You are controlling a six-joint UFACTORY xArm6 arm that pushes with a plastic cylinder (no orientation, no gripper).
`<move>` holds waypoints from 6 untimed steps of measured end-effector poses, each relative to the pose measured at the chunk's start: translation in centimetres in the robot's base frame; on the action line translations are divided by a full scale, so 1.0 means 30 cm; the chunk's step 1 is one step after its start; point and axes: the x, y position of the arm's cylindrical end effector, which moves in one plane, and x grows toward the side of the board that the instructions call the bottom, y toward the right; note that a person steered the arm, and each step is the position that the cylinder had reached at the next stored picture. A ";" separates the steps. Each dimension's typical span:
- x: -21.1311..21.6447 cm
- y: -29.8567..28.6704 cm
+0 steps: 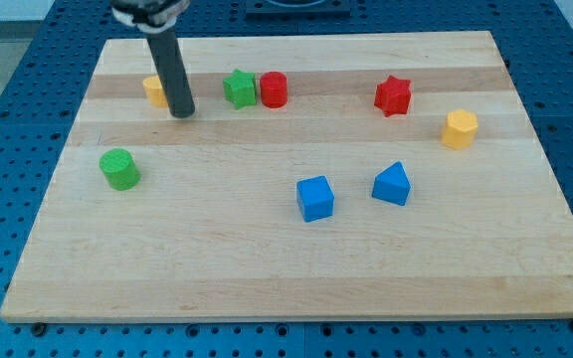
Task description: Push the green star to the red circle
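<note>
So, you have only the one camera view to go through. My tip [182,112] rests on the wooden board [296,259] toward the view's upper left, and it is a bare rod end, so you get no jaws to call wide or narrow and it holds nothing. The green star [238,88] lies to the view's right of my tip and a little toward the top, clearly apart from it. You can see the star pressed up against the left side of the red circle [274,89], the two touching or as good as touching, which is why I judge the push essentially done. The tip standing clear of the pair suits that: with no contact, nothing nudges the star out of place.

Just beside my tip, on its upper-left side and partly hidden behind the rod, you find a yellow block [153,90] whose shape I cannot make out. The green cylinder [119,169] is below and to the left of my tip. Well off to the right of it you see the blue cube [315,198], the blue wedge-like block [392,184], the red star [393,95] and the yellow hexagonal block [459,129], all too far away to matter.
</note>
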 end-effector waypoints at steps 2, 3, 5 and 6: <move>0.044 0.154; -0.041 0.183; -0.171 0.163; -0.049 0.163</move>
